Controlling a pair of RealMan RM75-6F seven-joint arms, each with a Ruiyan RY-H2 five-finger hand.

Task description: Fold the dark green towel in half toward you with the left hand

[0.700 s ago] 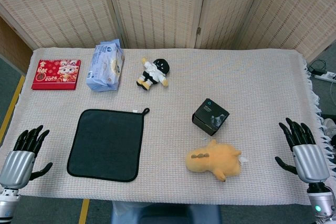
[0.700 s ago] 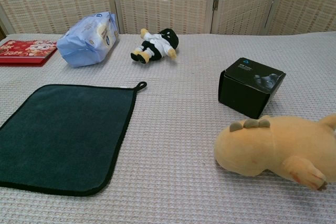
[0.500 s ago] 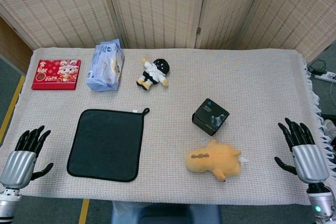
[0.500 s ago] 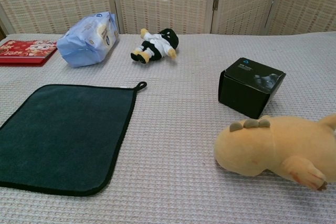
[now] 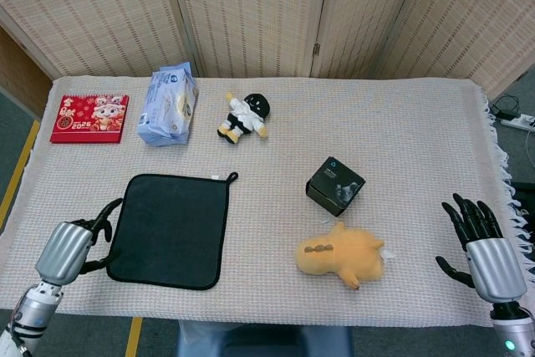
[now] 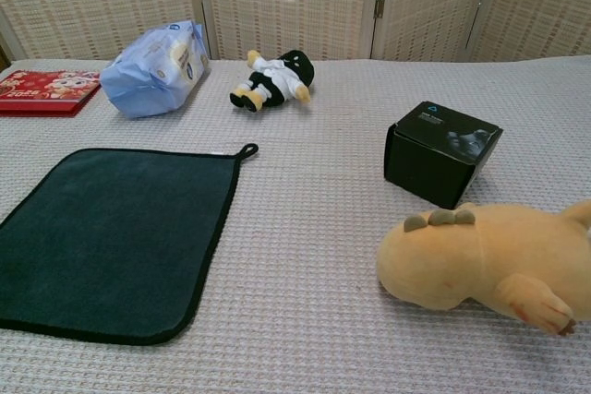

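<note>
The dark green towel (image 5: 170, 229) lies flat and unfolded on the table's front left, with a small hanging loop at its far right corner; the chest view shows the towel (image 6: 106, 235) too. My left hand (image 5: 73, 246) hovers just left of the towel's near left edge, fingers partly curled toward it, holding nothing. Whether the fingertips touch the towel's edge is unclear. My right hand (image 5: 486, 242) is at the table's front right edge, fingers spread and empty, far from the towel. Neither hand appears in the chest view.
A red calendar (image 5: 89, 118), a blue tissue pack (image 5: 167, 106) and a small black-and-white doll (image 5: 244, 116) lie along the far side. A black box (image 5: 334, 185) and a yellow plush toy (image 5: 343, 255) sit right of the towel. The table is covered with a woven cloth (image 5: 401, 140).
My left hand has moved right and inward, from the table's left edge to beside the towel's near left edge. The right hand has dropped slightly toward me. The towel has not moved.
</note>
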